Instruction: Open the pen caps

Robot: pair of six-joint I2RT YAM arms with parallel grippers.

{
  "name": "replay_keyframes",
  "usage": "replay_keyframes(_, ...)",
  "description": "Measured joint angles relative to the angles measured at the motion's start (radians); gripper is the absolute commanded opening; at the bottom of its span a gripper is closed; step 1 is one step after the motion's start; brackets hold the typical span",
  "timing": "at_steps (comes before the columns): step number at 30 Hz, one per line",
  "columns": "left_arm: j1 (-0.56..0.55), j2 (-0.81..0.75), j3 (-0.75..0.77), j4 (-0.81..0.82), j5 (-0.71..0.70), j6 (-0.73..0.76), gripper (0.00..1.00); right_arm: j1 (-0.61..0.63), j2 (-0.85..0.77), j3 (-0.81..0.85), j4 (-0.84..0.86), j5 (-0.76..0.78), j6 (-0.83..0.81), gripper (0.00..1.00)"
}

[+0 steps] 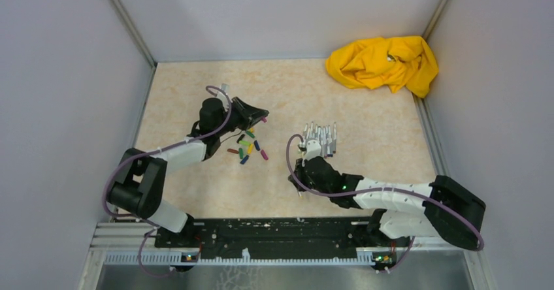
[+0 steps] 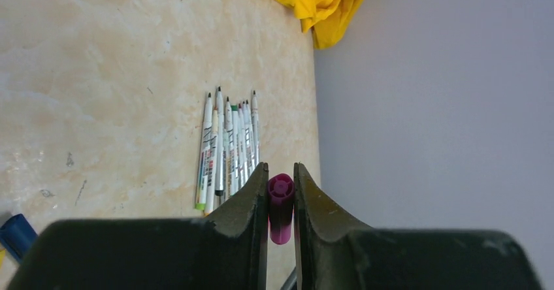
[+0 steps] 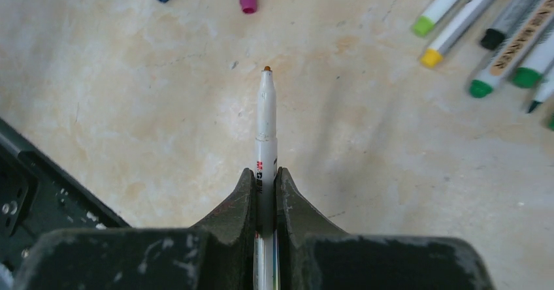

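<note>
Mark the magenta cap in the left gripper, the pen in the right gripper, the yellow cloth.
magenta cap (image 2: 281, 208), left wrist view, middle of its side wall.
pen (image 3: 265, 120), right wrist view, bare barrel below the tip.
yellow cloth (image 1: 382, 64), top view, middle of the heap.

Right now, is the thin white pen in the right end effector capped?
No, the thin white plastic pen shows its bare brownish tip.

glossy plastic pens (image 2: 225, 153), smooth marbled table (image 2: 98, 74), soft yellow cloth (image 2: 320, 2).

Rear of pen (image 3: 266, 120) unseen, probably inside right end effector (image 3: 264, 172)
</note>
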Motion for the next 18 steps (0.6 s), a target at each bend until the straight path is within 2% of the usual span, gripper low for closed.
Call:
replay_keyframes(5,-0.012,0.001,0.088,-0.19,-0.046,0.14,0.08,-0.01,-0.041,0.066,-0.105,0.134,-0.006,0.0)
replay_keyframes(10,-0.029,0.007,0.158,-0.411,-0.164,0.293,0.14,-0.104,-0.029,0.156,-0.165,0.224,-0.016,0.0)
replay_keyframes(18,-0.09,0.142,0.307,-0.606,-0.284,0.459,0.17,-0.264,0.137,0.273,-0.216,0.289,-0.052,0.0)
